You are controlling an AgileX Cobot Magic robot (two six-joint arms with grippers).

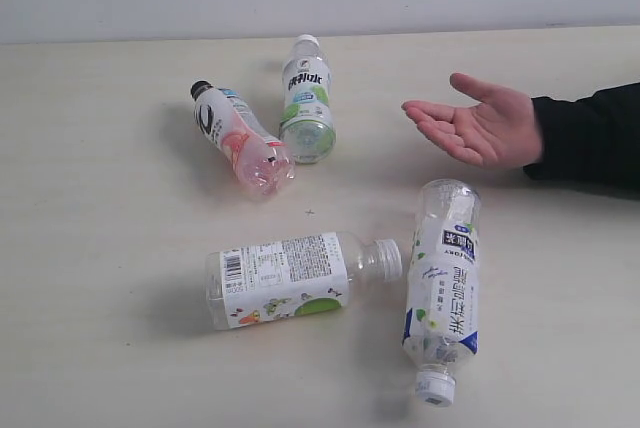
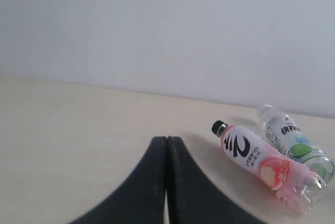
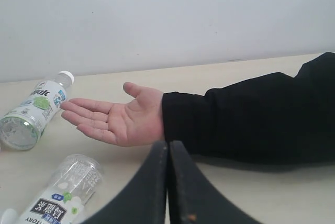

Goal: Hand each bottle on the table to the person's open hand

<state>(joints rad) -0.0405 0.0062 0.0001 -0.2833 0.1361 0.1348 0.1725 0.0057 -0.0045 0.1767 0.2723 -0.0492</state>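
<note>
Bottles show all together only in the exterior view, lying on their sides on the table: the pink-tinted bottle and the green-label bottle close together, the white-label bottle with its cap just beside the blue-label bottle, and the person's open hand palm up, apart from all four. The left wrist view alone shows the left claw, its two black fingers pressed together with nothing between them. The pink-tinted bottle lies near it, ahead and off to one side, with the green-label bottle just behind that. The right wrist view alone shows the right claw, likewise closed tight and empty. The person's open hand and black sleeve lie straight ahead of its tips, the blue-label bottle is beside the claw, and the green-label bottle lies farther off beyond the fingertips.
</note>
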